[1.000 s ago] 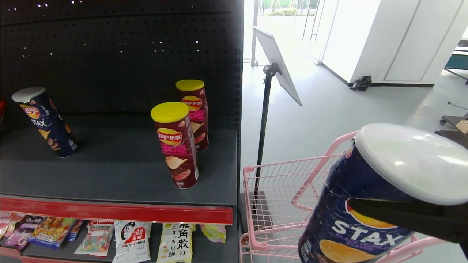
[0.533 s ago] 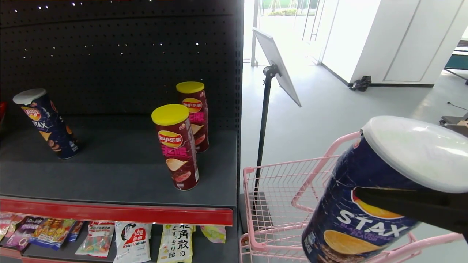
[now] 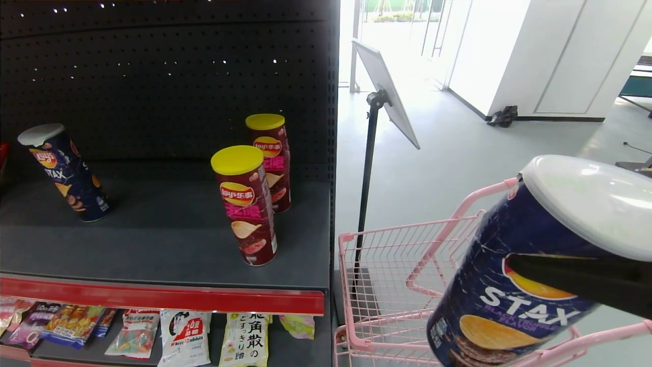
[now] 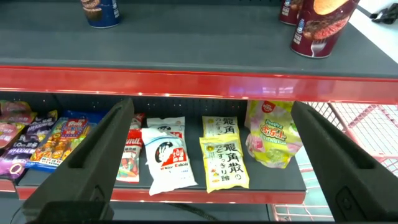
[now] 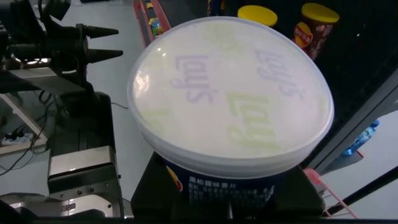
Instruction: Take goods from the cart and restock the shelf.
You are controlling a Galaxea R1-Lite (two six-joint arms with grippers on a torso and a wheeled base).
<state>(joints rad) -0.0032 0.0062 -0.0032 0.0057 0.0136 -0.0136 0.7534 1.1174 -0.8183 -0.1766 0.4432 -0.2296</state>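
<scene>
Dark pegboard backs the shelf [image 3: 168, 239], whose upper deck carries two red cans [image 3: 245, 204] near its right end and a second blue can [image 3: 63, 171] toward its left end, with open deck between them. Snack bags [image 4: 224, 158] lie on the lower deck, and the left gripper [image 4: 211, 168] faces them with its fingers spread wide and nothing between them. The pink cart [image 3: 387, 285] stands just right of the shelf. The right gripper [image 3: 575, 278] is clamped on the blue chip can [image 3: 509, 285], which hangs tilted above the cart with its pale plastic lid [image 5: 230, 93] uppermost. The grip sits on the upper body, just below the lid. Judged from its build, the can is a light cardboard tube: stiff along its length, prone to denting under a hard squeeze, with a glossy wrap that may slip. Its contents are likely fragile. Hold it across the body, never on the lid, with moderate force. Being tall with a narrow base, it probably tips easily, so set it down upright on open deck.
</scene>
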